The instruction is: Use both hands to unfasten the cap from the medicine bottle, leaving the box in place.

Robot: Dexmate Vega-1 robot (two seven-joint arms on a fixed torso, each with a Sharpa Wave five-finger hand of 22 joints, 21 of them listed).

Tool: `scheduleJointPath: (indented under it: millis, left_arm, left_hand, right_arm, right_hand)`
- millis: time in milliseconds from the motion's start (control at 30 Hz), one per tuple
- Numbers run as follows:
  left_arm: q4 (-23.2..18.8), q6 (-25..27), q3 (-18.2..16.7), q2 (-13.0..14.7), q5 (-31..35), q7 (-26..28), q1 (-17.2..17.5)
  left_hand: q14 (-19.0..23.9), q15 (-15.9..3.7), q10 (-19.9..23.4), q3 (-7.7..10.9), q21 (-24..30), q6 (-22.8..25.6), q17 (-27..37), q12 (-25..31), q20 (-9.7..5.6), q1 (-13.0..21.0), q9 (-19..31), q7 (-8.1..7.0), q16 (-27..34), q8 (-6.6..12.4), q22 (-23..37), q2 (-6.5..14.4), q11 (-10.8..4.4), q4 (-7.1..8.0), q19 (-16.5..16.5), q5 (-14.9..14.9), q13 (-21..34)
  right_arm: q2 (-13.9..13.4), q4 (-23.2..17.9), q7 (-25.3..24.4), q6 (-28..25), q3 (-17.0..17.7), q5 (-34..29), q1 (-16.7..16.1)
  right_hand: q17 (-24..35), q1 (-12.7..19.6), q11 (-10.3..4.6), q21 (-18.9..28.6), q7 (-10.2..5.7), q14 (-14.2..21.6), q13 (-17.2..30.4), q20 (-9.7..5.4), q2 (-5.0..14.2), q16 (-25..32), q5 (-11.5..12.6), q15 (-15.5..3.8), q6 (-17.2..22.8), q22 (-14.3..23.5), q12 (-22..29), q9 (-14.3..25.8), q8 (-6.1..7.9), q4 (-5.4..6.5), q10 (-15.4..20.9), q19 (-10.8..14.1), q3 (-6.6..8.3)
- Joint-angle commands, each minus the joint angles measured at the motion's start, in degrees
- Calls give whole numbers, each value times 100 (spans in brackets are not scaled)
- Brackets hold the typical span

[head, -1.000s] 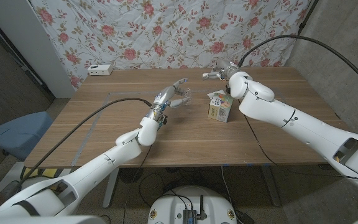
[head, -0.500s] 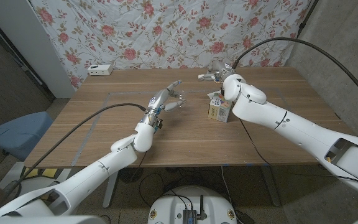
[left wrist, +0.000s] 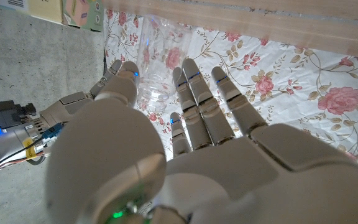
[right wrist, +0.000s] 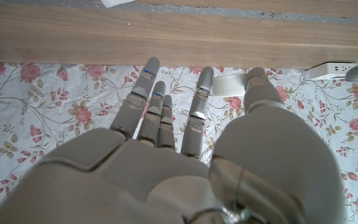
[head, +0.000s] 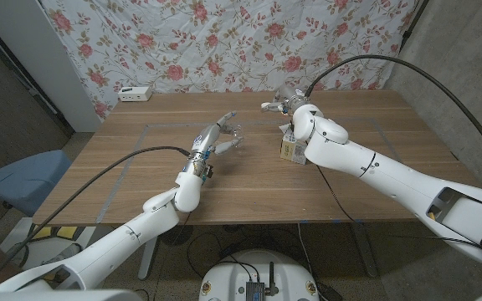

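My left hand (head: 222, 138) is raised over the middle of the table (head: 141, 184) with the clear medicine bottle (left wrist: 152, 68) between thumb and fingers; the left wrist view shows the transparent plastic pinched there, the other fingers loosely spread beside it. In the head view the bottle is hard to pick out against the wood, so I trust the wrist camera for the hold.

My right hand (head: 281, 103) hangs above the far side of the table, just beyond the box (head: 291, 147), thumb and index finger holding the white cap, as the right wrist view shows them against the floral cloth (right wrist: 55, 112). The box stands on the table right of centre, partly behind my right forearm, apart from both hands.

I judge the step in hand to be the end of the unfastening: bottle lifted and steadied on the left, right hand already holding the cap, off the bottle. I can make out the cap in the right wrist view, apart from the bottle, so it is already unfastened.

Next, as I see it, the right hand needs to keep hold of the cap while the left grips firm. My right forearm passes close over the box, so I'd keep it high.
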Motion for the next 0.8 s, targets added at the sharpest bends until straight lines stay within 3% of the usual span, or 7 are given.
scheduleJointPath:
  millis: [33,567,700,800]
  left_arm:
    - [342,-115,2,-116,65,368,34]
    - [1090,-525,159,-367,-105,644,-196]
    - [1198,-548,189,-407,-108,710,-230]
    - [1295,-612,224,-420,-97,752,-266]
  left_hand:
    - [-79,-623,465,-59,-19,15,20,27,72,94,12,-63,3,11,1,5,-520,-11,-216,9,15]
    - [-185,-626,442,-175,39,-5,30,23,212,148,11,-116,16,5,-1,2,-654,-10,-348,1,5]
    - [-265,-616,388,-217,46,-22,33,5,238,169,12,-104,5,1,-2,-15,-614,-11,-405,1,2]
    - [-328,-631,388,-254,62,-26,43,9,220,206,12,-14,15,2,-4,-2,-626,-9,-426,4,-1]
  right_arm:
    - [209,233,-228,21,-97,-98,-64]
    - [462,519,-529,-115,-197,-205,-126]
    - [548,616,-616,-174,-230,-228,-138]
    - [602,678,-643,-189,-245,-207,-140]
  right_hand:
    - [7,9,-8,-1,-34,24,5,-36,-3,-10,37,-33,27,3,-22,19,40,-8,74,15,47]
    - [11,-15,3,-3,-53,26,5,-48,-11,-16,36,-43,43,2,-28,6,60,4,79,22,48]
    - [10,-16,3,-3,-49,34,6,-50,-19,-16,36,-45,43,2,-29,4,65,1,82,24,48]
    - [12,-20,6,-3,-42,31,5,-53,-16,-17,36,-48,49,2,-31,3,70,4,81,27,50]
